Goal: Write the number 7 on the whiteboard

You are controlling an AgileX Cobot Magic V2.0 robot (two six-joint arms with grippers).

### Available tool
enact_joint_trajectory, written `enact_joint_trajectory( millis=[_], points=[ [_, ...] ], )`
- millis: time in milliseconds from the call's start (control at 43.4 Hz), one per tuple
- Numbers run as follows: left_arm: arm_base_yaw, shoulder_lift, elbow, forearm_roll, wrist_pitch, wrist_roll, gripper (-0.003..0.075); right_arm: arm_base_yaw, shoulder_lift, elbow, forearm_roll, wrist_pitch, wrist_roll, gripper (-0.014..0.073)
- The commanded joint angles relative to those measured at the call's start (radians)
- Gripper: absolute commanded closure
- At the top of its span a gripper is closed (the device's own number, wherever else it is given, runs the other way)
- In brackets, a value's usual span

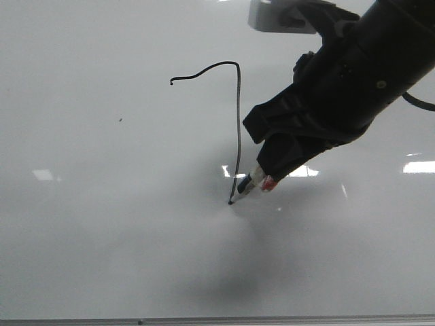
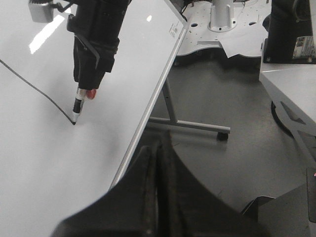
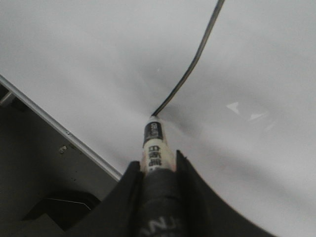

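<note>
A number 7 (image 1: pixel 237 115) is drawn in thin dark line on the whiteboard (image 1: pixel 102 224), its stem ending at the tip of a marker (image 1: pixel 246 187). The marker is clamped in the right claw (image 1: pixel 272 178). Black print on the marker's label is seen but cannot be read. The left claw (image 2: pixel 157 163) is pressed together, holding nothing, beside the board's edge.

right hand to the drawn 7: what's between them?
Only the white marker pen held by the right hand; its tip touches the bottom of the thin dark number 7 on the glossy whiteboard, in the front view.
</note>
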Motion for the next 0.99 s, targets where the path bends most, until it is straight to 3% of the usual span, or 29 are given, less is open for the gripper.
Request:
enact_joint_trajectory(
  millis=[0,230,369,553,622,829,968],
  points=[
    [-0.007,0.005,-0.027,-0.03,-0.072,-0.008,0.0741,0.033,-0.11,-0.026,-0.007,-0.015,-0.012,0.0651],
    [-0.007,0.007,-0.027,-0.053,-0.134,-0.008,0.0741,0.199,-0.34,-0.09,-0.007,0.142,-0.029,0.0651],
    [-0.007,0.05,-0.042,-0.051,-0.177,-0.01,0.0741,0.261,-0.349,-0.175,-0.007,0.308,-0.112,0.0651],
    [-0.007,0.2,-0.121,-0.046,-0.173,-0.01,0.0721,0.339,-0.349,-0.249,-0.007,0.413,-0.143,0.0651],
    [-0.007,0.256,-0.148,-0.044,-0.171,-0.008,0.0646,0.363,-0.349,-0.264,-0.007,0.435,-0.143,0.0651],
    [-0.009,0.392,-0.201,-0.039,-0.13,0.003,0.0197,0.42,-0.349,-0.287,-0.007,0.438,-0.143,0.0651],
    [-0.009,0.428,-0.203,-0.038,-0.126,0.029,0.0213,0.447,-0.349,-0.299,-0.006,0.437,-0.143,0.0651]
  ],
)
